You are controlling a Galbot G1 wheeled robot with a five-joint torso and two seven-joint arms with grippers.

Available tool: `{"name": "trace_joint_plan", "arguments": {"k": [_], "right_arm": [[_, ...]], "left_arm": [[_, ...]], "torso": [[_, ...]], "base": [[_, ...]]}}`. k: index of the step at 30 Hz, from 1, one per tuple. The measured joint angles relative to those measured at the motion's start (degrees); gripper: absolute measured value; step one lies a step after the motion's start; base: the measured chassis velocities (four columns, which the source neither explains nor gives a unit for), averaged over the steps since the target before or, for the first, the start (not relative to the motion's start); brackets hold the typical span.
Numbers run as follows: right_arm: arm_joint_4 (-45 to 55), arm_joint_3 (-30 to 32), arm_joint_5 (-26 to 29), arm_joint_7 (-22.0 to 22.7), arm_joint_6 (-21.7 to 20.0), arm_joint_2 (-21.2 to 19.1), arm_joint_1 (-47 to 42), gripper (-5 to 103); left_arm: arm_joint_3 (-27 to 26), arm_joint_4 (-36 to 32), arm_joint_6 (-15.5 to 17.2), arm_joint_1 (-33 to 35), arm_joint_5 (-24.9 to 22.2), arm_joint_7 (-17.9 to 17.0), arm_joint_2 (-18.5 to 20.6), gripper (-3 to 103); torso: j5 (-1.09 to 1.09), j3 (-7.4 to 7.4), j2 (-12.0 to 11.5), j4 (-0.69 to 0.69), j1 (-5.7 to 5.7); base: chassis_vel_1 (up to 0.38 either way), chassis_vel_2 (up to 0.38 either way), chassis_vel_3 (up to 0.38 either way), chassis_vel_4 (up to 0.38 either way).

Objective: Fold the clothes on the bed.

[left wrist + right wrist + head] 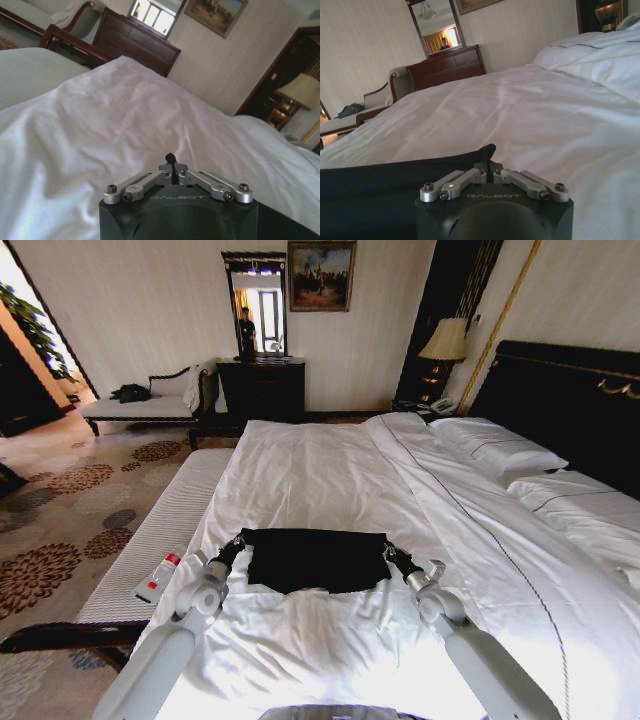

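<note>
The black T-shirt point(315, 560) is held up as a wide band over the white duvet of the bed point(330, 470), close to the near edge. My left gripper point(232, 548) is at the band's left end and my right gripper point(393, 556) is at its right end. In the left wrist view the left gripper point(172, 167) is shut with a small tip of the black fabric point(171, 158) pinched between its fingers. Seen from the right wrist, the right gripper point(490, 169) is shut on a corner of the T-shirt point(395, 175), which stretches away taut above the duvet.
A white bottle with a red cap point(158, 577) lies on the ribbed bench point(170, 510) along the bed's left side. Pillows point(500, 450) and the dark headboard point(570, 400) are at the right. A dark dresser point(262, 388) and a chaise point(150, 405) stand by the far wall.
</note>
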Motion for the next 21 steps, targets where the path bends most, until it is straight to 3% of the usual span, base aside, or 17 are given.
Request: {"name": "trace_joint_plan", "arguments": {"k": [19, 21], "right_arm": [[0.29, 0.46, -1.78, -0.84, 1.18, -0.01, -4.54, -2], [1.35, 0.72, -1.96, -1.04, 1.18, -0.17, -5.53, 7]], "left_arm": [[0.70, -0.52, 0.03, 4.32, 3.18, 0.68, 1.09, 0], [0.70, -1.41, 0.36, 5.23, 4.13, 0.51, 1.65, -2]], "torso": [[-0.01, 0.00, -0.01, -0.01, 0.01], [0.00, 0.00, -0.01, -0.01, 0.01]], "base": [[0.000, 0.000, 0.000, 0.000], [0.000, 0.000, 0.000, 0.000]]}}
